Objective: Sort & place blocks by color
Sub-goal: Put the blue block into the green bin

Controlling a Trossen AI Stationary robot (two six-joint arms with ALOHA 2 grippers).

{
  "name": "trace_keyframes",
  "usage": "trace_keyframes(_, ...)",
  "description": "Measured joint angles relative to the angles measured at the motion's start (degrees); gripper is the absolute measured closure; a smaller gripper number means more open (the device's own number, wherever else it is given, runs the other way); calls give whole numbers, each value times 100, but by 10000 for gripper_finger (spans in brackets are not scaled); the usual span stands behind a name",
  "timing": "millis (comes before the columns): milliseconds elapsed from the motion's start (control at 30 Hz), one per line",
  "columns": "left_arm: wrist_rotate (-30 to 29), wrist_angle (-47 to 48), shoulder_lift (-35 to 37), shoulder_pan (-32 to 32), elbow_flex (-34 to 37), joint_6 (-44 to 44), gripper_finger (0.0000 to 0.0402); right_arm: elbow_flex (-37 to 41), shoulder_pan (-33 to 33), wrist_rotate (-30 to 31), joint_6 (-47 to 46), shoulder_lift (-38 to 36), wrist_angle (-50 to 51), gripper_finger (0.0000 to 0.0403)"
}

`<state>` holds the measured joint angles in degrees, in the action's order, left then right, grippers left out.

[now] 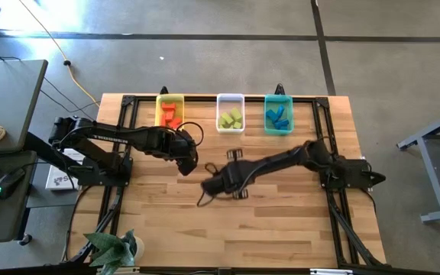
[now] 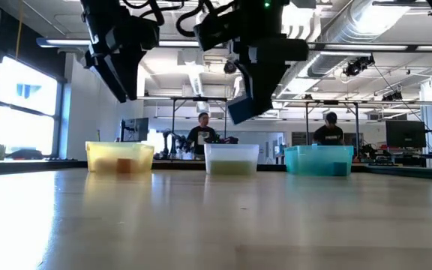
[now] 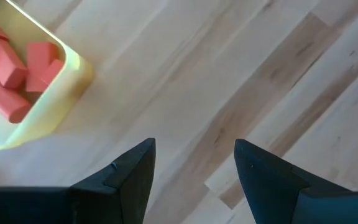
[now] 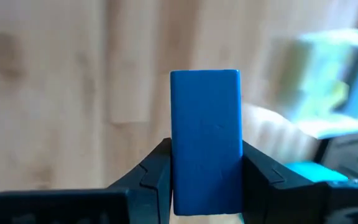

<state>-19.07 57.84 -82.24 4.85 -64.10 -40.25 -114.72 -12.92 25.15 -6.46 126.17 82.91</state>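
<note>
Gripped upright between the right gripper's [image 4: 205,180] closing jaws, a blue block [image 4: 205,140] is riding aloft, probably bound for the teal bin [image 1: 279,114]; left gripper [image 3: 194,168] is hanging open, empty.

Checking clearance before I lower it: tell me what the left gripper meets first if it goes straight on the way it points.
Most likely bare table. The left gripper, open and empty, looks down at wood; the yellow bin of red blocks sits off to one side of that line.
</note>
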Motion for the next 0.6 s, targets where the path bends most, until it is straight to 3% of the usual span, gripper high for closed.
trace_keyframes(300, -90, 0, 0, 290, 0, 348, 193, 127, 1027, 669, -92, -864, 408, 296)
trace_keyframes(600, -76, -185, 0, 894, 0, 780, 193, 1357, 2677, 666, -422, -2210, -325, 296)
